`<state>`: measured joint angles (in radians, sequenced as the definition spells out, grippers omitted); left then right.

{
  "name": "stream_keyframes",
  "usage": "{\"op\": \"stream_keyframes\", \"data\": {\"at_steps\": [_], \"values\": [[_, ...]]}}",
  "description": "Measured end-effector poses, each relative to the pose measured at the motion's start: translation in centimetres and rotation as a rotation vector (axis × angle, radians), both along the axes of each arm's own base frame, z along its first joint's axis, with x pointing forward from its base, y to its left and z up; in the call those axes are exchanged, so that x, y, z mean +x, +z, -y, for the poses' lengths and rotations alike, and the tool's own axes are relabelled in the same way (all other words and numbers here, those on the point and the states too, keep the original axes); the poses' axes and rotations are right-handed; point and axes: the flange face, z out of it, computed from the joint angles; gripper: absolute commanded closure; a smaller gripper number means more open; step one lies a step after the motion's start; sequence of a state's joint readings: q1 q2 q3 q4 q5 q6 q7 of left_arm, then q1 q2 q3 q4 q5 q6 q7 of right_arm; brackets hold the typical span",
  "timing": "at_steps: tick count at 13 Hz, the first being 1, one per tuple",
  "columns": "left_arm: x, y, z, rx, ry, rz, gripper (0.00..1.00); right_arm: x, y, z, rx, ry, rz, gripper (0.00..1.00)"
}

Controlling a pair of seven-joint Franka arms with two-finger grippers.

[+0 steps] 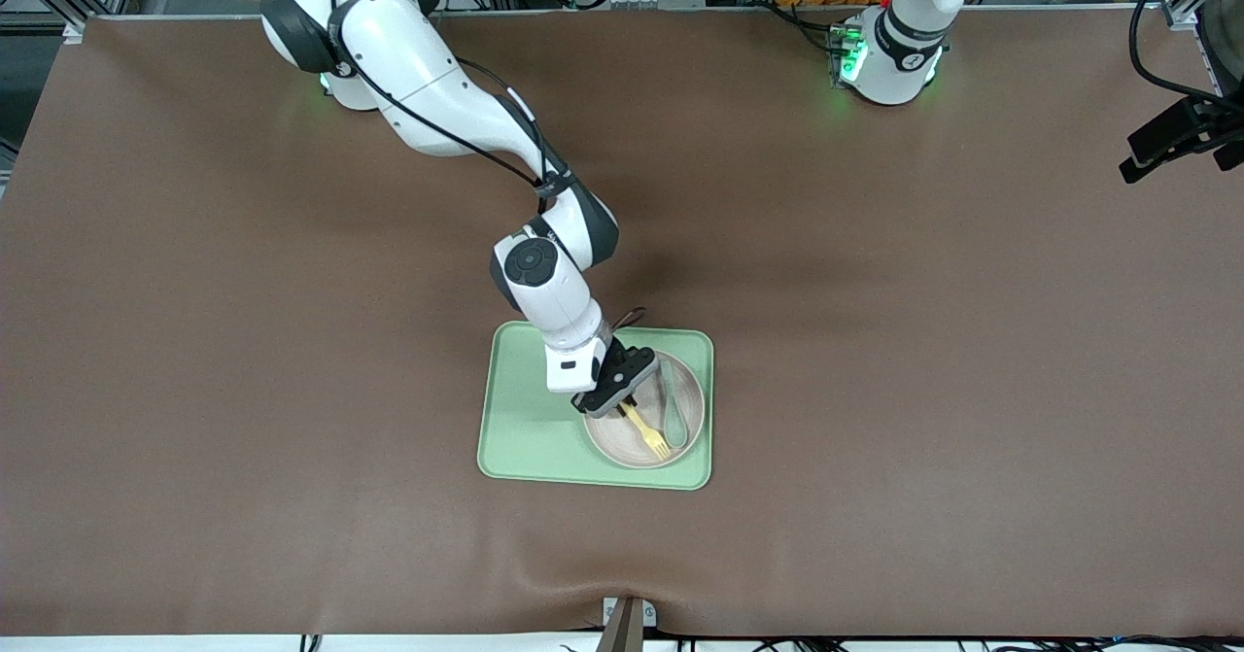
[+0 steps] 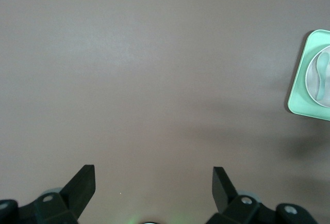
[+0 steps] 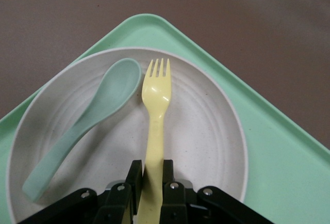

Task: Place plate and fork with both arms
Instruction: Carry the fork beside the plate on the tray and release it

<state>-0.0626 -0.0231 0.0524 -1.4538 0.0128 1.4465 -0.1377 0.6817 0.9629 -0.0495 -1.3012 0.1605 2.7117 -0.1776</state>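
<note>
The pale plate [image 1: 610, 438] lies on the light green tray [image 1: 530, 419], at the tray's end toward the left arm. The yellow fork [image 1: 649, 435] and a grey-green spoon [image 1: 673, 409] lie side by side in the plate. My right gripper [image 1: 627, 401] is low over the plate, shut on the fork's handle. In the right wrist view the fingers [image 3: 135, 175] clamp the fork [image 3: 156, 110] beside the spoon [image 3: 87, 126] in the plate [image 3: 201, 136]. My left gripper [image 2: 153, 175] is open and empty over bare table, with the tray [image 2: 299, 95] far off.
The brown table mat [image 1: 923, 341] spreads wide around the tray. The left arm's base [image 1: 889, 59] stands at the table's back edge and that arm waits. A black device [image 1: 1171, 137] juts in at the left arm's end of the table.
</note>
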Motion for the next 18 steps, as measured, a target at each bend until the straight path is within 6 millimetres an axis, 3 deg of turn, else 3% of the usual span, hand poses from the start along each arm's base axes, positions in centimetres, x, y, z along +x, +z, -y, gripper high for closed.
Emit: {"op": "stream_keyframes", "data": {"at_steps": [5,8,13,15,18], "values": [[0.2,-0.3,0.0,0.0,0.0,-0.002,0.0,2.4,5.6,4.0,0.003,-0.159,-0.121,1.0],[0.3,-0.3,0.1,0.0,-0.001,0.0,0.0,2.9,7.2,7.3,0.024,-0.303,-0.176,1.0],[0.3,-0.6,0.4,0.001,-0.007,-0.005,0.0,2.0,6.6,13.8,0.025,-0.516,-0.272,1.0],[0.3,-0.8,0.4,0.001,-0.007,-0.01,0.0,1.5,5.4,14.5,0.042,-0.609,-0.298,1.0],[0.3,-1.0,0.4,0.001,-0.007,-0.014,0.0,0.1,3.7,13.9,0.081,-0.738,-0.329,1.0]]}}
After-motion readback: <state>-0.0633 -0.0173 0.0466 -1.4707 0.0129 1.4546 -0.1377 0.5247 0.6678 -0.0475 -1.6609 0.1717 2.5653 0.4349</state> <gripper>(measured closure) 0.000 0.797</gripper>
